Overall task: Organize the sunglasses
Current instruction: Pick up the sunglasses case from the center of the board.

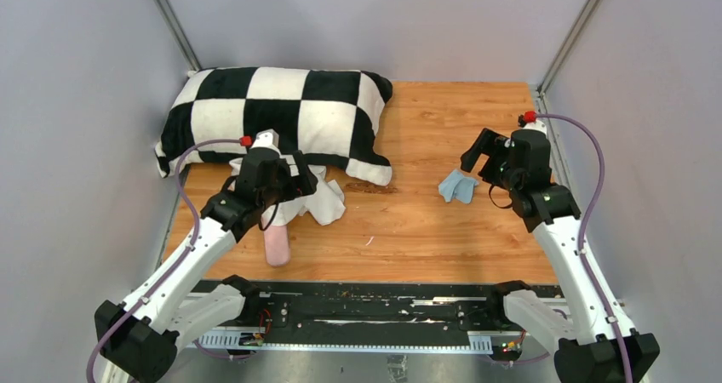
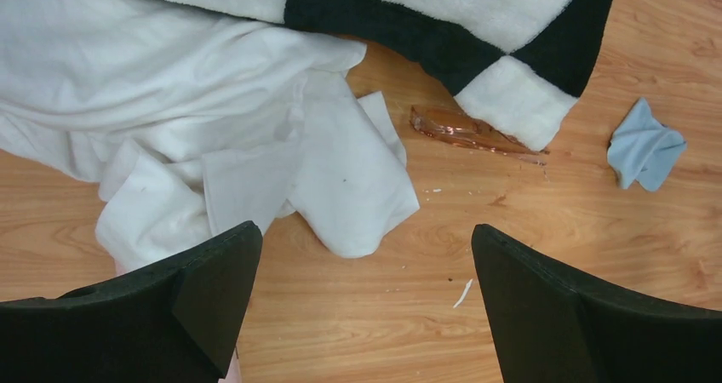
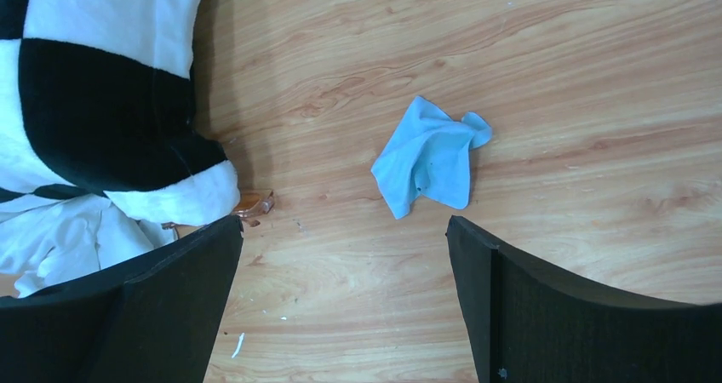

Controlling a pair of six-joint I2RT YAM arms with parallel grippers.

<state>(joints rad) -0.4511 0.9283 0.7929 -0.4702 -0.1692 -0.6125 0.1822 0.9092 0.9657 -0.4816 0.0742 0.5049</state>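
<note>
Left tool (image 2: 366, 234): fingers spread wide, holding nothing. It hangs over the edge of the crumpled white cloth (image 2: 213, 128) in front of the pillow.

Right tool (image 3: 345, 223): also wide and empty, above bare wood near the blue cloth (image 3: 430, 157).

Sunglasses (image 2: 464, 132): we see only a brownish translucent sliver poking out from under the lower right corner of the checked pillow (image 1: 272, 115). We take that sliver for them; most of the pair is hidden. With the pillow corner lying over them, we judge a straight pick from above is blocked. Either the corner wants lifting or the pair wants sliding out toward the open wood.

Pink case (image 1: 276, 245): lies lower left on the desk (image 1: 443, 247), below the left tool, its upper end hidden under the white cloth. We cannot tell whether it is open or closed.

Room: the centre and lower right of the desk show bare wood, good for dragging the pair out. The upper left is crowded by pillow and cloth. Grey walls close both sides, and the right arm works near the right-hand edge.
</note>
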